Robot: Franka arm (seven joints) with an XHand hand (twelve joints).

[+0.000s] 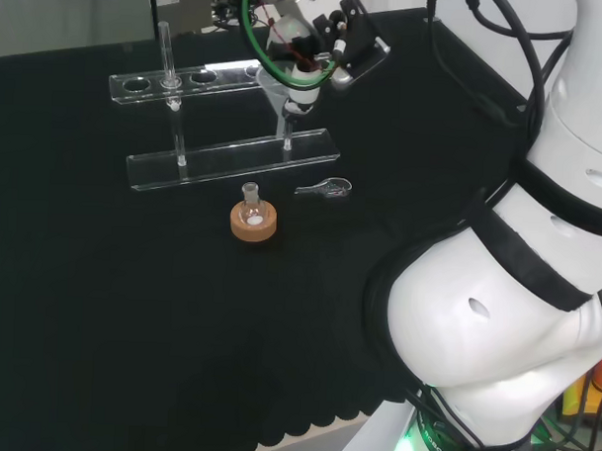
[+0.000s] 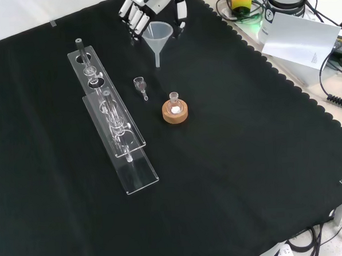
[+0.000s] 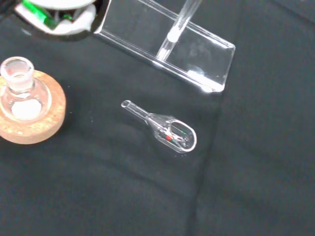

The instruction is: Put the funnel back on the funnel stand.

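A translucent plastic funnel [image 1: 274,89] [image 2: 157,34] hangs stem down, with the hand [image 1: 322,48] [image 2: 139,6] shut on it from above, fingers on one side and thumb on the other. In the head view it is at the right end of the clear acrylic funnel stand [image 1: 224,161] [image 2: 116,128], close to the upper rail with its round holes. In the front view the funnel appears to the right of the stand's far end. The wrist view looks down on the stand's base plate [image 3: 192,54] and one post.
A small flask on a cork ring [image 1: 253,219] [image 2: 175,112] [image 3: 27,105] stands in front of the stand. A glass scoop [image 1: 327,188] [image 2: 140,84] [image 3: 170,132] lies beside it. A thin glass tube [image 1: 165,53] stands in the stand's left end. The arm's white links [image 1: 517,273] rise at the right.
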